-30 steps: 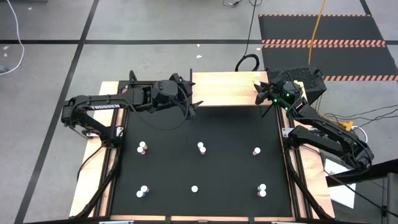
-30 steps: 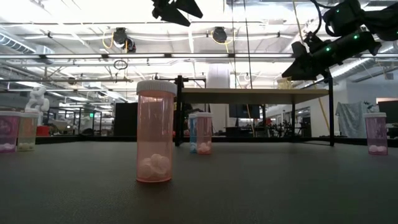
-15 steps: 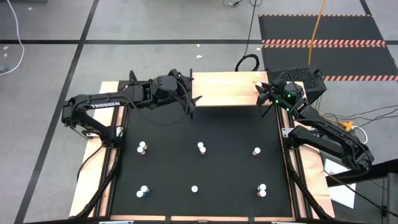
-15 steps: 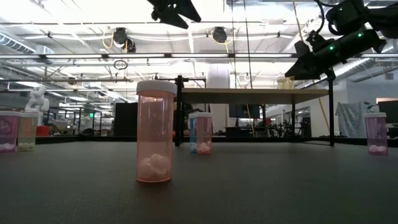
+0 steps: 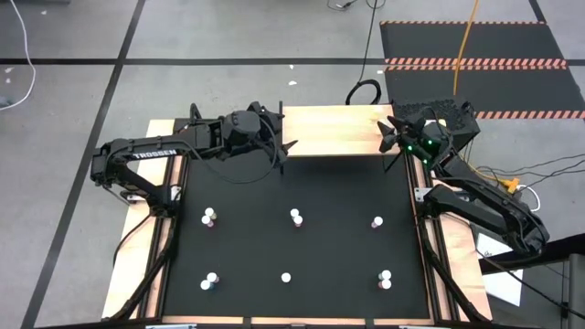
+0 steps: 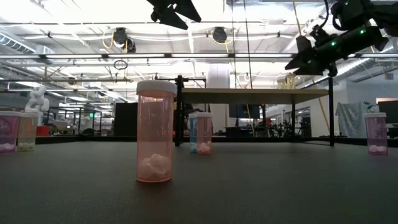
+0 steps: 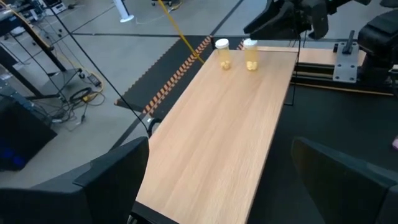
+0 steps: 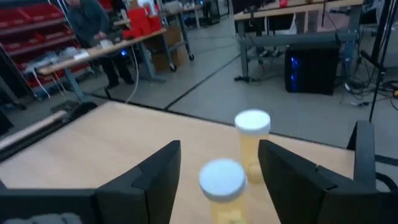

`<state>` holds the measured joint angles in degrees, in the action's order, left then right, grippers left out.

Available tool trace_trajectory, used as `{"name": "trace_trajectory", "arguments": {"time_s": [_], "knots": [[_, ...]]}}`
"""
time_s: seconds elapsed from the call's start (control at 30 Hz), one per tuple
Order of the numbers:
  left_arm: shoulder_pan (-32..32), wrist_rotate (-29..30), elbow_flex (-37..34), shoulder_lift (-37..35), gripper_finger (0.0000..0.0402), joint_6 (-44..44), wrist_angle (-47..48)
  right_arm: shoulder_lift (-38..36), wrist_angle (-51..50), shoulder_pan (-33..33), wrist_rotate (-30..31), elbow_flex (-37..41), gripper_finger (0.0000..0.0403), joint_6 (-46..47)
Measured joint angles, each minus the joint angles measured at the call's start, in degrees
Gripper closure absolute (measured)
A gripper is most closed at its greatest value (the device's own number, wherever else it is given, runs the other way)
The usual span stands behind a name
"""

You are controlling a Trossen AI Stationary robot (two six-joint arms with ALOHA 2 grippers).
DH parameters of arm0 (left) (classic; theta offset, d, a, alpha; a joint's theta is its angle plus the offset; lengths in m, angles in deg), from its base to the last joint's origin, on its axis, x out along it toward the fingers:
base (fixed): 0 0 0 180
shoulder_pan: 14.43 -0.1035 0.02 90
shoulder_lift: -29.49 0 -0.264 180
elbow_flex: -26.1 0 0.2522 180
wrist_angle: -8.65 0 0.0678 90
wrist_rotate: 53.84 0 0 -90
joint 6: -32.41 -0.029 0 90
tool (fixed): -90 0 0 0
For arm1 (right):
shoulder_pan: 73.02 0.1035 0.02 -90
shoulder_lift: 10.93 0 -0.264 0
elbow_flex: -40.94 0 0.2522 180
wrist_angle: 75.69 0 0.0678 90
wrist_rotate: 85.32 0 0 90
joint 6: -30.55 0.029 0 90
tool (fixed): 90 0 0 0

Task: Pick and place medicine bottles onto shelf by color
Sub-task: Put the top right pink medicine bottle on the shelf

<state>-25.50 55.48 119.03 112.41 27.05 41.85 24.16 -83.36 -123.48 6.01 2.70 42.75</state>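
Note:
The shelf (image 5: 334, 131) is a light-wood board on thin black legs at the table's far edge. Two yellow medicine bottles (image 7: 222, 53) (image 7: 250, 52) stand upright on its right end. My right gripper (image 8: 219, 186) is level and open, with the nearer yellow bottle (image 8: 222, 183) between its fingers and a gap on each side. The other yellow bottle (image 8: 252, 140) stands just beyond. My left gripper (image 5: 285, 146) hangs open and empty above the shelf's left end. Several bottles (image 5: 295, 217) stand upright on the black tabletop.
In the low view a pink bottle (image 6: 154, 134) stands nearest, with a blue and pink pair (image 6: 200, 132) behind it and others at the left (image 6: 9, 130) and right (image 6: 375, 132). Most of the shelf top (image 7: 217, 137) is bare wood. A person (image 8: 93, 28) stands far off in the room.

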Motion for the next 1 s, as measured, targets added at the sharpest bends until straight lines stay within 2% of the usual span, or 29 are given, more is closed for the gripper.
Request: {"name": "trace_trajectory", "arguments": {"time_s": [0.1,0.3,0.53,0.7,0.8,1.0], "knots": [[0.00,0.01,0.00,0.00,0.0009,-0.08,-0.04,-1.65,0.00,0.80,-0.12,-1.35,0.0191,-0.06],[0.01,1.74,0.00,0.00,0.0009,0.55,-1.05,-1.43,-5.10,5.51,-0.04,-8.41,0.0191,-7.06],[1.67,1.79,0.00,-0.36,0.0009,3.31,-3.88,2.17,-15.73,15.80,1.52,-20.68,0.0191,-14.12],[3.07,2.01,0.02,-1.19,0.0009,7.15,-3.65,5.94,-28.22,25.47,4.60,-28.23,0.0190,-16.59],[3.84,2.90,0.02,-1.55,0.0009,8.20,-4.12,8.16,-35.53,31.52,4.97,-31.10,0.0190,-14.08],[5.01,3.74,0.02,-1.44,0.0009,9.64,-3.78,12.49,-51.62,45.49,3.02,-32.35,0.0200,-1.49]]}}
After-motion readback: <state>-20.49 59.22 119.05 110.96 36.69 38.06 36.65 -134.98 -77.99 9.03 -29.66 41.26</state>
